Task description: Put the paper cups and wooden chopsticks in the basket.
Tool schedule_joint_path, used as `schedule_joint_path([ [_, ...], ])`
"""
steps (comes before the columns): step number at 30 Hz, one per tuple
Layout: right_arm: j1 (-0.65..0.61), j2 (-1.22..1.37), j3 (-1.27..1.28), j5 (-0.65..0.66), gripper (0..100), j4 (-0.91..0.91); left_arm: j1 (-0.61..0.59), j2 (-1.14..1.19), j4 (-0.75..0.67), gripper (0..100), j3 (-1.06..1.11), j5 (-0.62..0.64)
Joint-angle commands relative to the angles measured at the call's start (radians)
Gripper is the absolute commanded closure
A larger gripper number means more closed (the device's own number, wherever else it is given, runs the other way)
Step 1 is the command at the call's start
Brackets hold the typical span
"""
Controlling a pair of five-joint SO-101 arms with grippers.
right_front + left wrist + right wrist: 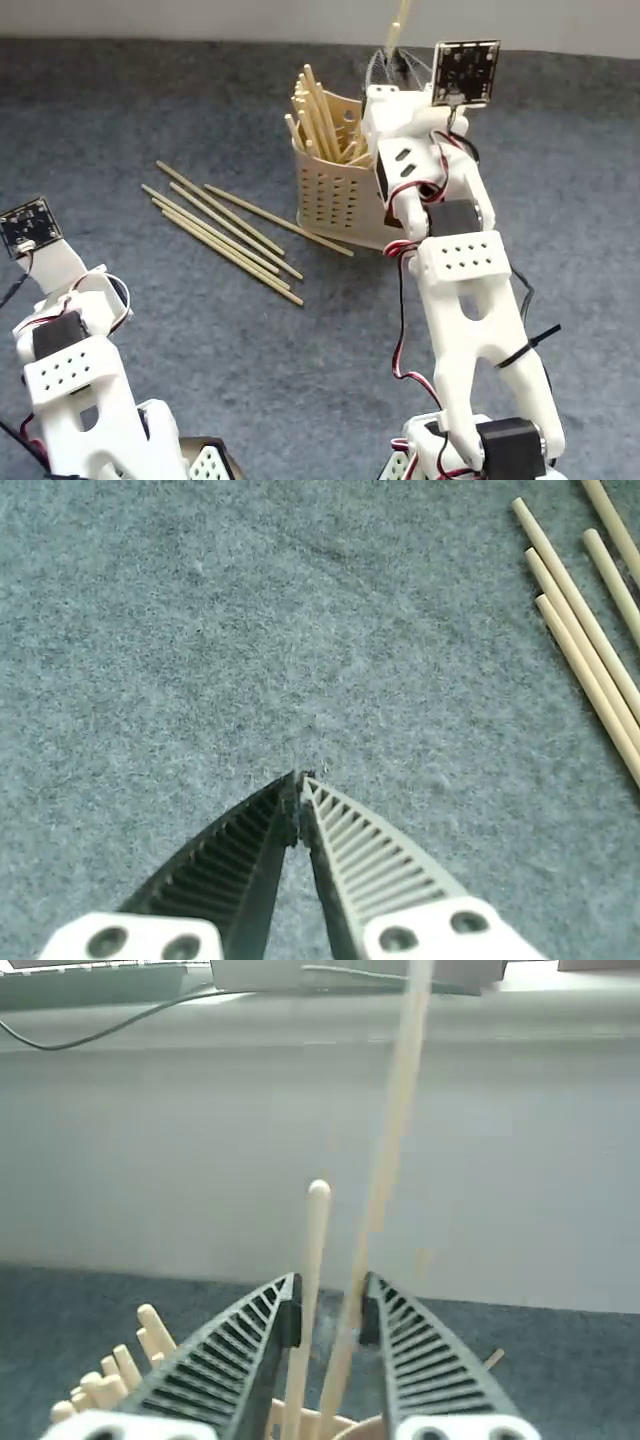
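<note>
Right tool (pixel 330 1285) opening around upright chopsticks (pixel 315 1230), directly above the basket (pixel 335 205), long axis nearly level, pointing toward the far wall. Left tool (pixel 299 780) clenched, empty. Loose chopsticks (pixel 225 235) lie on the desk (pixel 120 120) beside the basket, nearer my left arm.

A grey, felt-like mat (pixel 150 100) covers the tabletop. Beyond the tabletop's far edge stands a pale wall (pixel 150 1160), with a dark cable (pixel 120 1023) running along its top.

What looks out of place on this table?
Several wooden chopsticks lie loose on the table beside the basket, not standing in it like the rest. One chopstick sticks up tall at the right gripper.
</note>
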Motion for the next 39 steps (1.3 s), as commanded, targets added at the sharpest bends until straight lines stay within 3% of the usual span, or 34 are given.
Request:
schedule_joint_path([
  [1, -0.053, -0.018, -0.005, 0.061, 85.1, -0.016, -0.005, -0.019, -0.015, 97, -0.005, 0.003],
  [9, -0.058, -0.128, 0.008, 0.075, 85.1, 0.01, -0.007, -0.019, -0.015, 97, -0.005, 0.003],
  [18, -0.053, -0.375, 0.013, 0.077, 85.4, 0.366, -0.004, -0.019, -0.015, 97, -0.005, 0.003],
  [26, -0.053, -0.605, 0.03, 0.086, 93.0, 0.61, -0.004, -0.019, -0.015, 97, -0.005, 0.003],
  [31, -0.056, -0.733, 0.148, 0.183, 94.0, 0.74, -0.004, -0.018, -0.015, 97, -0.005, 0.003],
  [39, -0.058, -0.874, 0.45, 0.195, 94.0, 0.746, -0.002, -0.019, -0.015, 97, -0.005, 0.003],
])
